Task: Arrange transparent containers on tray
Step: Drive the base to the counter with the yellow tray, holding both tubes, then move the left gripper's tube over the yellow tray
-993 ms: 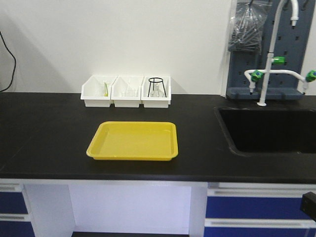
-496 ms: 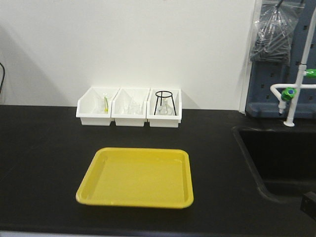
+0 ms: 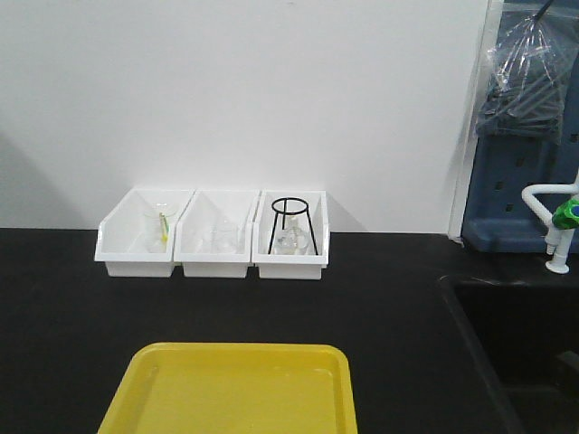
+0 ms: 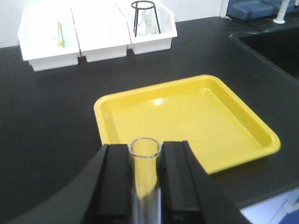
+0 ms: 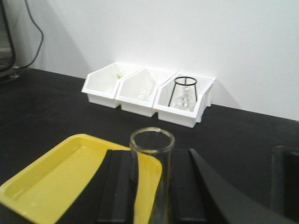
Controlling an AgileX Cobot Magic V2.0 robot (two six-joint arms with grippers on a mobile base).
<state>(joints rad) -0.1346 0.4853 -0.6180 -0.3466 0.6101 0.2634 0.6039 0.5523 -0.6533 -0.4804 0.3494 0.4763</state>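
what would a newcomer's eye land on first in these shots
The bright yellow tray lies bare near the front of the black counter. The left claw is shut on a clear test tube, and the right claw on a second tube. Three white bins sit in a row behind it.
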